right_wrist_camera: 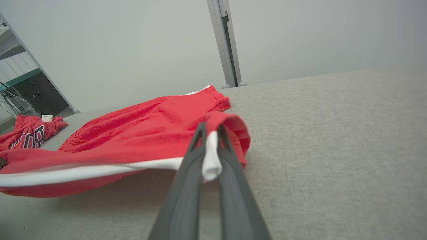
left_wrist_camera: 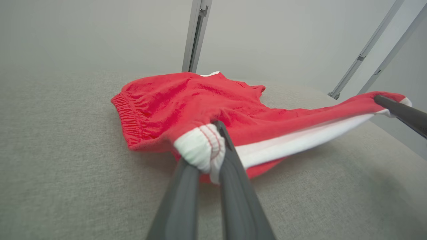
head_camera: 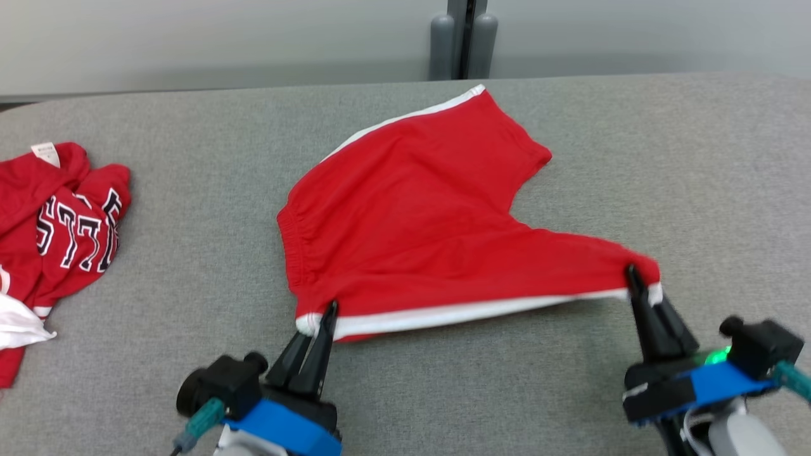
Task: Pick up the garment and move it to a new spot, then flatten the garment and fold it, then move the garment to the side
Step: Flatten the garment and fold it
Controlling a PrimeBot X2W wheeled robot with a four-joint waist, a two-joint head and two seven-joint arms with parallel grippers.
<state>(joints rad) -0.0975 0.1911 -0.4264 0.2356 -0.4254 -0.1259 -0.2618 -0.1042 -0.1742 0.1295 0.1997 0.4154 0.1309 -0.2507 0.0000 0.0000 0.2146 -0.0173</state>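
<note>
At far left, a crumpled red jersey [head_camera: 63, 215] is seen on the grey table [head_camera: 190, 145]. At mid-table, the waistband corner of the red shorts [head_camera: 431, 209] is pinched by the left gripper [head_camera: 329, 310]. The white-striped near edge is stretched taut, just off the surface. Its hem corner is clamped by the right gripper [head_camera: 632, 273].
</note>
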